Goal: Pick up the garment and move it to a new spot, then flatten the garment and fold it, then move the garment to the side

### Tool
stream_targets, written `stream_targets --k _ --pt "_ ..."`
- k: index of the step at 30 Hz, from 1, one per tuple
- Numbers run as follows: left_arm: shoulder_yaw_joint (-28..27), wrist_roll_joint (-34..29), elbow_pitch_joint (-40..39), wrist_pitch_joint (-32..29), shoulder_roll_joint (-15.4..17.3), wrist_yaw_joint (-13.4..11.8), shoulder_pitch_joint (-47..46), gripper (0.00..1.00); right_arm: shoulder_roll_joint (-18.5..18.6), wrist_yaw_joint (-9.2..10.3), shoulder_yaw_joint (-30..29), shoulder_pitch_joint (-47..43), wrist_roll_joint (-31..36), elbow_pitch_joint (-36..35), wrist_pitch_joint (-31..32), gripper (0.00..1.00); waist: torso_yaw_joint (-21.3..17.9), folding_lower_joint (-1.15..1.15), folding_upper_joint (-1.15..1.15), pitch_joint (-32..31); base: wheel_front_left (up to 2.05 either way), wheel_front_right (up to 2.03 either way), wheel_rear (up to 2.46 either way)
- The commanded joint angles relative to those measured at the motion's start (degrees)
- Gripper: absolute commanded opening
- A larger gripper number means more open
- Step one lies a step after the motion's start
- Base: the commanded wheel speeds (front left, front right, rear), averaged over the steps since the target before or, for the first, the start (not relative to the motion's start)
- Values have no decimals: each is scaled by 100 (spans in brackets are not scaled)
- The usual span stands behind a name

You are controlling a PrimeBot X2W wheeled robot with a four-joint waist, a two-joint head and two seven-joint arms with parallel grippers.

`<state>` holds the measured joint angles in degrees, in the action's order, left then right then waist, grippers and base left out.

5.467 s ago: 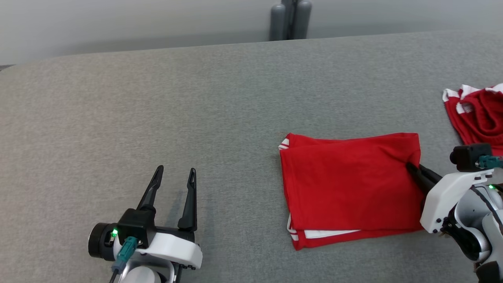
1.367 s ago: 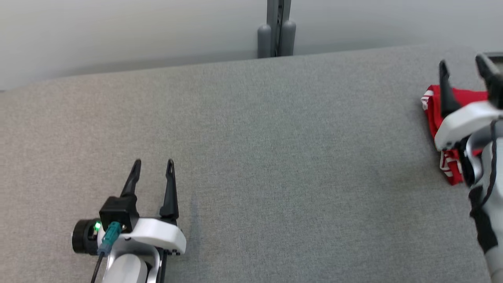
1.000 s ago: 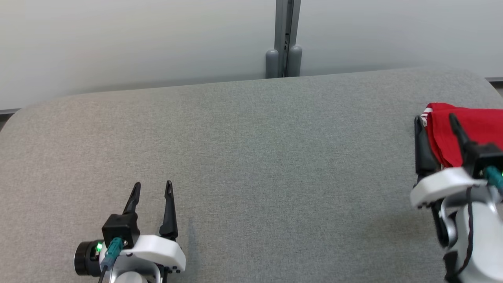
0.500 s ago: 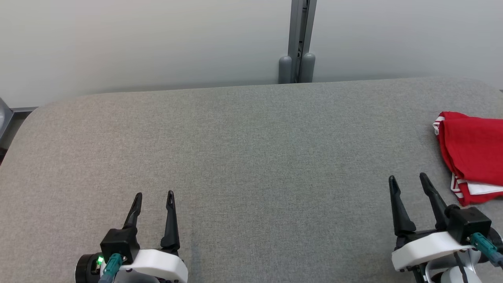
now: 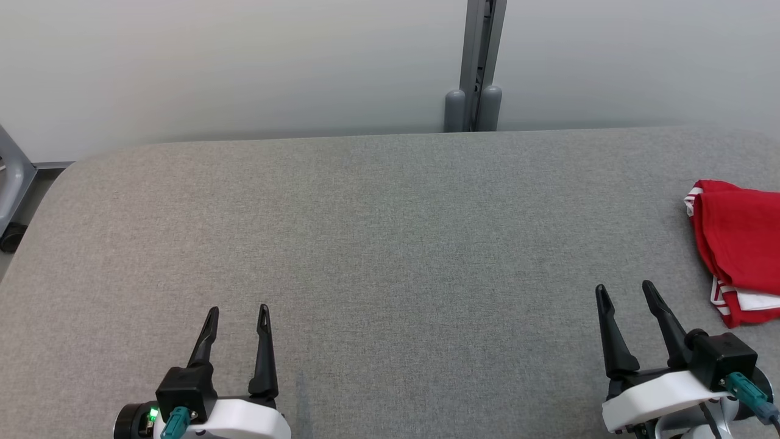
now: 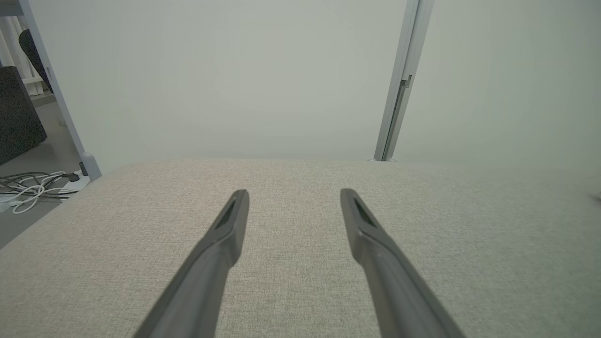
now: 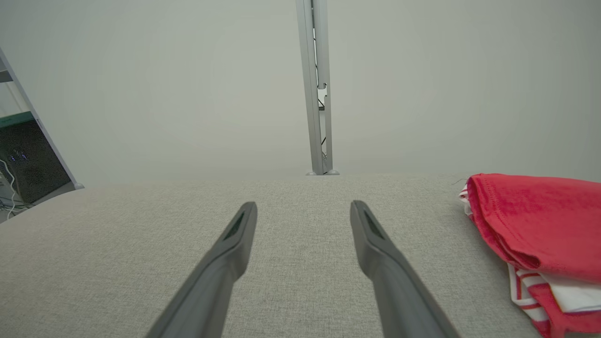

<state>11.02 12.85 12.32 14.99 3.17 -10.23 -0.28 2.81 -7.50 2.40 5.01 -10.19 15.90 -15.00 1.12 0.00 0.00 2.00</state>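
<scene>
The garment [image 5: 740, 244] is red with white trim. It lies folded at the far right of the grey table [image 5: 390, 231], partly cut off by the head view's edge. In the right wrist view the garment [image 7: 540, 225] rests to the right of my fingers, apart from them. My right gripper [image 5: 624, 291] is open at the lower right, a little left of the garment, with nothing between its fingers. Open and empty as well, my left gripper [image 5: 237, 312] sits at the lower left, far from the garment.
A grey post [image 5: 478, 61] stands against the pale wall behind the table's far edge. Left of the table a metal frame leg [image 5: 12, 183] shows, and cables [image 6: 28, 188] lie on the floor there.
The right gripper let go of the garment at the far right, then drew back toward me and settled above the table. The camera has tilted up. The left gripper has shifted a little.
</scene>
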Motion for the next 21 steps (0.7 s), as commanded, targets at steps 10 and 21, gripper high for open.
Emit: stream_targets --k 10,21 --pt "-71 -83 -103 25 14 2 80 100 26 2 -42 -75 -81 24 -23 100 8 0 0 -9 0 0 0" --pt "-59 -43 69 25 14 63 28 100 26 2 -52 -22 -111 16 -23 100 28 0 0 23 0 0 0"
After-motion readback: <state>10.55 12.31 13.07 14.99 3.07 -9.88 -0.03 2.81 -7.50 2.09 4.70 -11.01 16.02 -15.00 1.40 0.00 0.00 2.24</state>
